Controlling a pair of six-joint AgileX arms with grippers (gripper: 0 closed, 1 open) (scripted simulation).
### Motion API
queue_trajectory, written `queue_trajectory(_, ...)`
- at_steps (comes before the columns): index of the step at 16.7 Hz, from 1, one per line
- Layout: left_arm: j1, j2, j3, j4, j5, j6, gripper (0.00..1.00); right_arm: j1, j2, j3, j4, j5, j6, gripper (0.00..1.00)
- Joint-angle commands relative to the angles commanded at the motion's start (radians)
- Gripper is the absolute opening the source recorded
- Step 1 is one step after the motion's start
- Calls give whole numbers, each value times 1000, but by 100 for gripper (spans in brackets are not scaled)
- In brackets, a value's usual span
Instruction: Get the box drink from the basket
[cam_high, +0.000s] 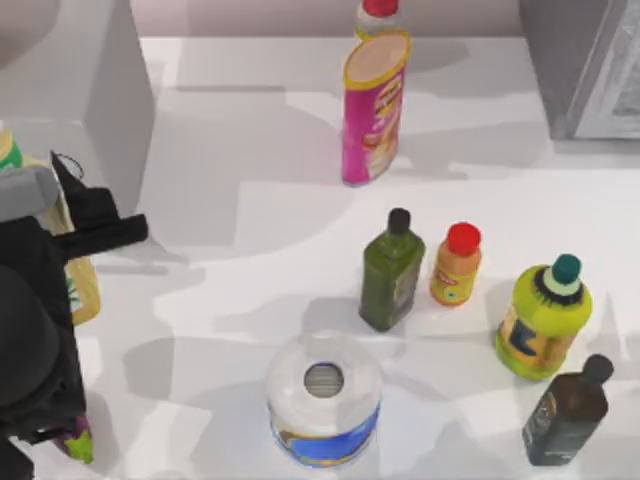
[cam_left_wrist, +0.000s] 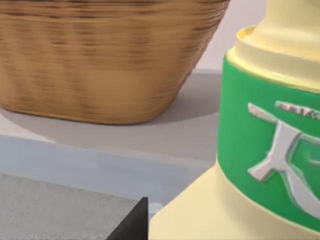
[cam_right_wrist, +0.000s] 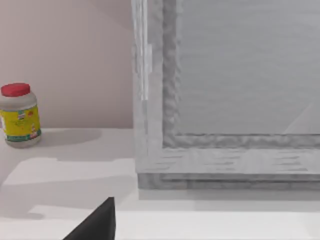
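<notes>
There is a pale-yellow bottle with a green band and whitish leaf marks, very close in the left wrist view. From above it stands at the table's left edge as a pale-yellow body (cam_high: 82, 285) under my left arm. My left gripper (cam_high: 95, 225) is close to the bottle, with one dark finger (cam_left_wrist: 131, 225) beside it. The woven brown basket (cam_left_wrist: 100, 60) stands behind the bottle and apart from it. A dark part of my right gripper (cam_right_wrist: 97, 222) sits low in the right wrist view, facing a grey cabinet.
A pink chip can (cam_high: 372, 110) leans at the back. Mid-table stand a dark green bottle (cam_high: 392, 270), an orange bottle (cam_high: 456, 265), a yellow-green bottle (cam_high: 545, 320), a dark bottle (cam_high: 568, 410) and a white tub (cam_high: 324, 400). A grey block (cam_high: 100, 90) stands back left, the grey cabinet (cam_high: 585, 60) back right.
</notes>
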Motion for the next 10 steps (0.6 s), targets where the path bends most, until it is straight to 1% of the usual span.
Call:
queue_trajectory(3,30,101,4,104,30,-2,0,0,0,0,0,0,0,100)
queue_trajectory(10,129,388,1,385,138,-3,0,0,0,0,0,0,0,100)
